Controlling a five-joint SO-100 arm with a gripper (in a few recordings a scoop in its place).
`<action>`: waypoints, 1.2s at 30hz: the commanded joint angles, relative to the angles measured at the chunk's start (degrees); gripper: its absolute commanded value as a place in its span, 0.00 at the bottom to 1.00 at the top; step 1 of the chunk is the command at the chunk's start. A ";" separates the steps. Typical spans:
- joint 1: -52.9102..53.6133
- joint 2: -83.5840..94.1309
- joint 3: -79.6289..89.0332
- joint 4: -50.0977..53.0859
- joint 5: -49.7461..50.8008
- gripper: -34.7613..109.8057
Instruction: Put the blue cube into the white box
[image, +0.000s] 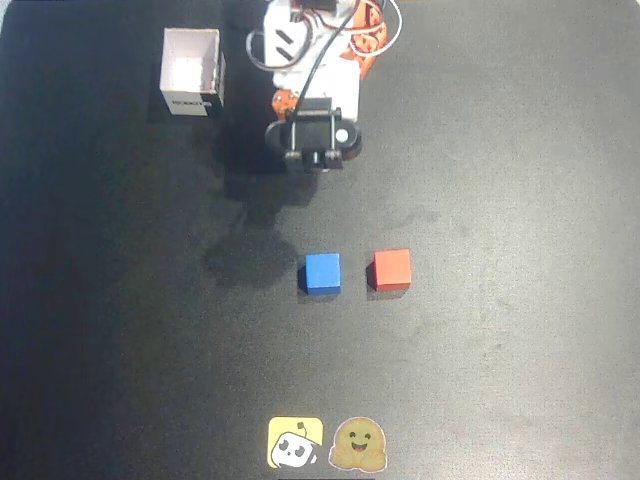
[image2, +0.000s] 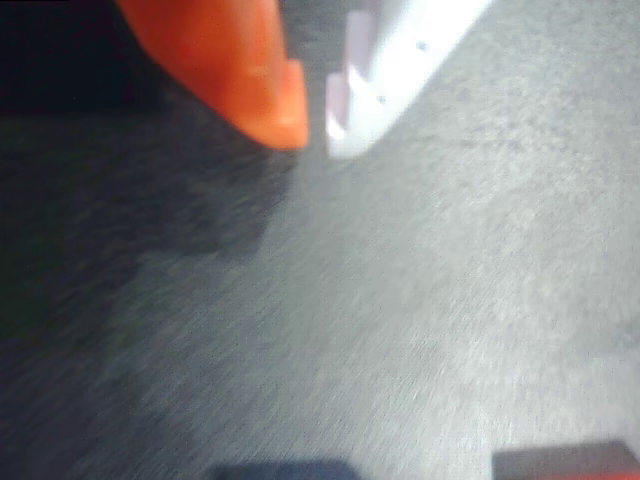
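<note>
The blue cube (image: 321, 273) rests on the dark table near the middle, with the red cube (image: 391, 269) just to its right. At the back left stands the white box (image: 192, 72), open at the top, its dark label on the near wall. My gripper (image: 316, 156) hangs folded near the arm's base, well behind the blue cube and to the right of the box. In the wrist view the orange and white fingertips of the gripper (image2: 317, 138) nearly touch, with nothing between them. The blue cube (image2: 280, 470) and red cube (image2: 570, 462) peek in at the bottom edge.
The arm's white and orange base (image: 320, 40) sits at the back centre. Two stickers, one yellow (image: 295, 442) and one tan (image: 359, 444), lie flat at the table's front edge. Bare dark tabletop (image: 500, 150) lies between the gripper and the cubes.
</note>
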 joint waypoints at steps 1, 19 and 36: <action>0.97 -16.08 -14.06 -1.23 -2.81 0.24; -3.87 -60.12 -45.79 -7.38 -2.99 0.24; -6.94 -65.48 -48.96 -6.86 -1.58 0.35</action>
